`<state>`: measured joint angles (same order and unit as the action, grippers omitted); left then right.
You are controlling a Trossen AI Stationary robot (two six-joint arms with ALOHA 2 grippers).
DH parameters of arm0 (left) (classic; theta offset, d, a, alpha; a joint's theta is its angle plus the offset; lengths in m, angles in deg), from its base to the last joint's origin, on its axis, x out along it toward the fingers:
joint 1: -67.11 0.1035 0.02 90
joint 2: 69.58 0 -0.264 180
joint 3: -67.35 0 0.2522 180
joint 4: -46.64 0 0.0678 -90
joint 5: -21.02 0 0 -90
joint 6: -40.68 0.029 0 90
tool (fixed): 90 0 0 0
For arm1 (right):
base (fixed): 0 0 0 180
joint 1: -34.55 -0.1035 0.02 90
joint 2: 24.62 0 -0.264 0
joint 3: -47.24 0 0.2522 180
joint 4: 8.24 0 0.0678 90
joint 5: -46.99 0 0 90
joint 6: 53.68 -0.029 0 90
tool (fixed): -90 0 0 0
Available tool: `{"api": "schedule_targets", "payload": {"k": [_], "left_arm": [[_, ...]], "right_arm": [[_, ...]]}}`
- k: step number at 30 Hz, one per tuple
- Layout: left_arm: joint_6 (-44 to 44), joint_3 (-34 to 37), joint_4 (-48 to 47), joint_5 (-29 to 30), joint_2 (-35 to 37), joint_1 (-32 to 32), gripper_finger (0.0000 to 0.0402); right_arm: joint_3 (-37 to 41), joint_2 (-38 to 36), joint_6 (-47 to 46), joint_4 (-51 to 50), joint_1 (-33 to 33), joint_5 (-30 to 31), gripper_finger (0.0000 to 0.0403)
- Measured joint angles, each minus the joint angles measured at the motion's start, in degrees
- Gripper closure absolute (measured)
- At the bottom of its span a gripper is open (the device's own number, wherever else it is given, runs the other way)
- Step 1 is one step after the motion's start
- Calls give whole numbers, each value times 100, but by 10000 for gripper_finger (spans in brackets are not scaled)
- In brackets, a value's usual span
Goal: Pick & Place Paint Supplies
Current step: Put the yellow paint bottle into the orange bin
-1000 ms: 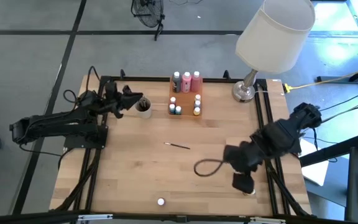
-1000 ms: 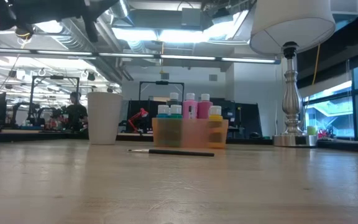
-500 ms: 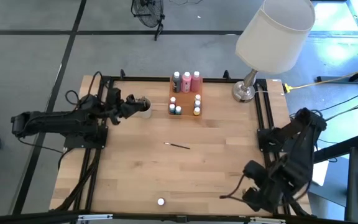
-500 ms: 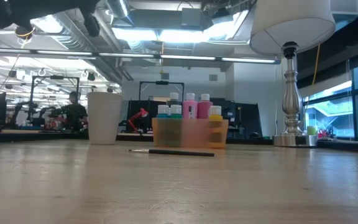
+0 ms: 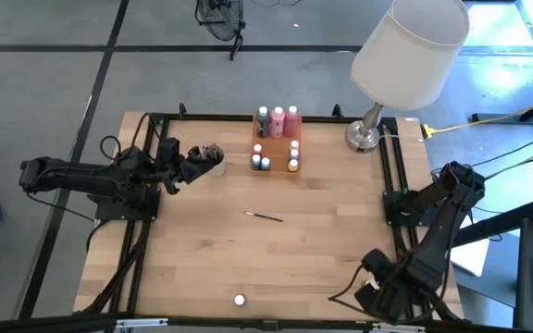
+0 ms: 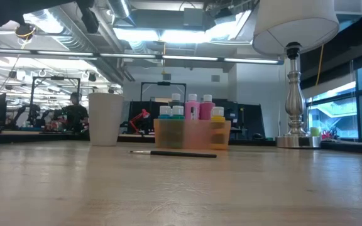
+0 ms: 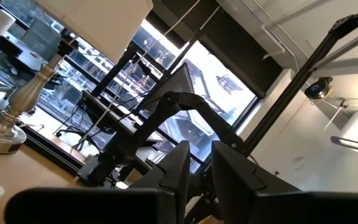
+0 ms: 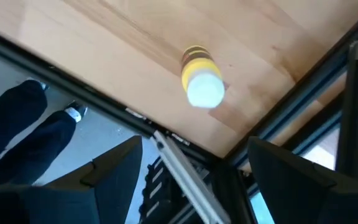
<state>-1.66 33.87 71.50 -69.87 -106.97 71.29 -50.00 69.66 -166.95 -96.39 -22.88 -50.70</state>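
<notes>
The right hand (image 5: pixel 370 298) hangs over the surface's front right corner with its fingers (image 8: pixel 114 168) spread wide, gripping nothing; right before it stands a tiny yellow paint pot (image 8: pixel 201 76) with a round white cap. The left hand (image 5: pixel 192 157) sits by the small white cup (image 5: pixel 214 155), fingers (image 7: pixel 178 168) nearly together; I cannot tell if it holds anything. A thin dark paintbrush (image 5: pixel 266 216) lies mid-surface on pale wood (image 5: pixel 202 250). Behind it, the translucent orange tray (image 6: pixel 190 135) holds pink and dark squeeze bottles (image 5: pixel 278 120) and small pots. A lamp (image 5: pixel 405 55) stands at the back right.
</notes>
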Motion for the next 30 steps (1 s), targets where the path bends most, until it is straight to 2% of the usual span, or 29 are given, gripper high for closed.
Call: {"api": "schedule_targets", "payload": {"k": [8, 13, 30], "left_arm": [[-279, 0, -24, -382, 0, 2, 338], [-280, 0, -77, -468, 0, 2, 338], [-191, 0, -179, -457, 0, 2, 338]], "right_arm": [[979, 1, -139, 961, 142, -120, 107], [1292, 2, -144, 1361, 262, -114, 107], [1363, 2, -317, 1303, 273, -287, 107]]}}
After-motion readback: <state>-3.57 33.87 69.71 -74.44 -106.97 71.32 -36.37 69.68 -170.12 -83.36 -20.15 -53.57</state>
